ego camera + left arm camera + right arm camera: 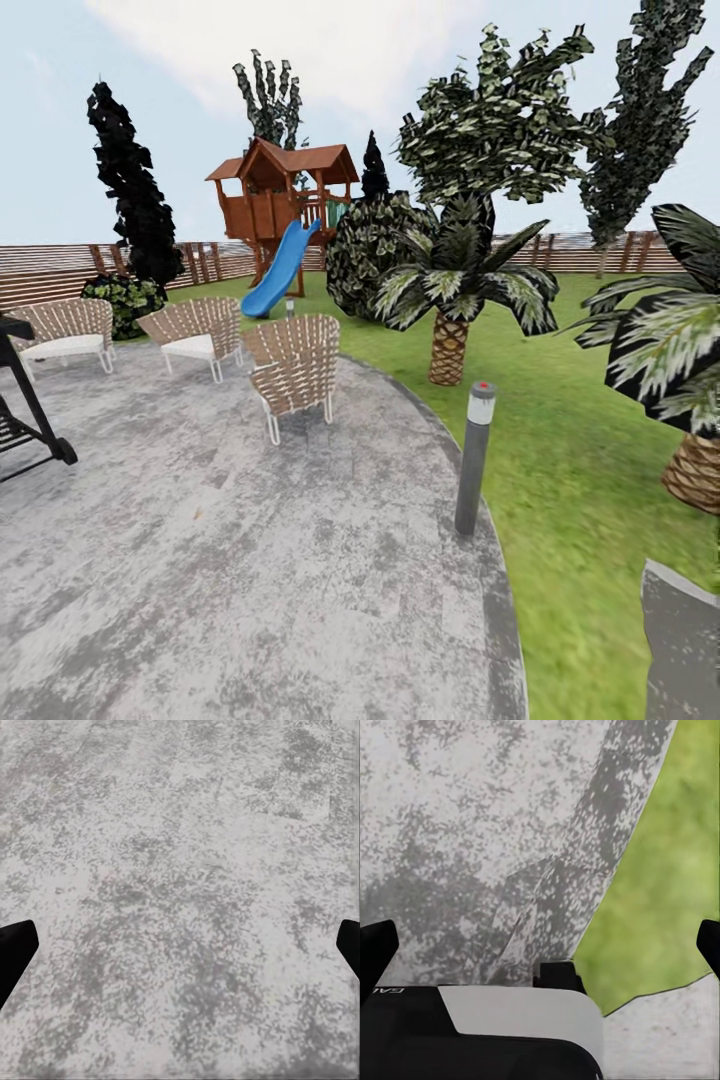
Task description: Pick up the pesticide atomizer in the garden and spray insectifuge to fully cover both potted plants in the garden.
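The pesticide atomizer and the two potted plants are out of view. In the left wrist view my left gripper hangs open over mottled grey patio paving, its dark fingertips far apart at the picture's sides with nothing between them. The right gripper is open too, its fingertips spread wide above the patio's curved edge where paving meets grass. Part of my white and black base shows beneath it.
Three wicker chairs stand on the patio. A bollard light marks its edge. Palms grow on the lawn at right. A black grill is at far left, a wooden playhouse with blue slide behind, and a fence beyond.
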Controlling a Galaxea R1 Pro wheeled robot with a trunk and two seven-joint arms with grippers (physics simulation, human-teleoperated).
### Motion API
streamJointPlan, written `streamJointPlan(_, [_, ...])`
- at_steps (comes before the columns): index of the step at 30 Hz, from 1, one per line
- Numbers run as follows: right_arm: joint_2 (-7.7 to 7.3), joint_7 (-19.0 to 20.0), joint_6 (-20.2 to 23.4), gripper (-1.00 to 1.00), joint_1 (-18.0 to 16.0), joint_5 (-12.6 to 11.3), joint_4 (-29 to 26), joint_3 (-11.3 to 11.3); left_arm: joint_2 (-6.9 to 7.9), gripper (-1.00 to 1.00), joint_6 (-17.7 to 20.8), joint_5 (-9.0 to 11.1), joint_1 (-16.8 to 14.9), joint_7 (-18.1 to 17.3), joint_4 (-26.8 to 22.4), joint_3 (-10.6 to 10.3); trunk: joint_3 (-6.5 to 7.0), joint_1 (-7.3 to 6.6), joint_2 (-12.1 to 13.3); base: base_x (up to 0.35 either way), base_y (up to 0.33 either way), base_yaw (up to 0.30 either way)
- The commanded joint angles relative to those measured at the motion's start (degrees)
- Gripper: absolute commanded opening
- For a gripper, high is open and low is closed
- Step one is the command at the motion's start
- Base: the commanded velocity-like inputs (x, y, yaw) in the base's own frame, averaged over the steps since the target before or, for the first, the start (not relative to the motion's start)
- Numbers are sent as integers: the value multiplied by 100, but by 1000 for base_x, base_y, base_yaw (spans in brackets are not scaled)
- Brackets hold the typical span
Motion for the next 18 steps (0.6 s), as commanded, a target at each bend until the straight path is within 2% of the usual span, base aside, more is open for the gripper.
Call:
streamJointPlan(1, [1,-1,-7,100,2,-5,-7,-5,2,100,-18,-1,-3,2,3,-1,-5,-4,-3,-308,0,-24])
streamJointPlan(4, [7,-1,-7,100,2,-5,-13,-5,1,100,-18,-1,-3,3,3,-1,-5,-4,-3,-146,0,-148])
streamJointPlan(11, [7,-1,-7,100,2,-5,-15,-5,8,100,-18,-1,-3,4,3,3,-5,-4,-3,-21,0,-257])
streamJointPlan(18, [4,-1,-7,100,2,-5,-15,-5,9,100,-18,1,-3,8,3,8,-5,-4,-3,106,135,-275])
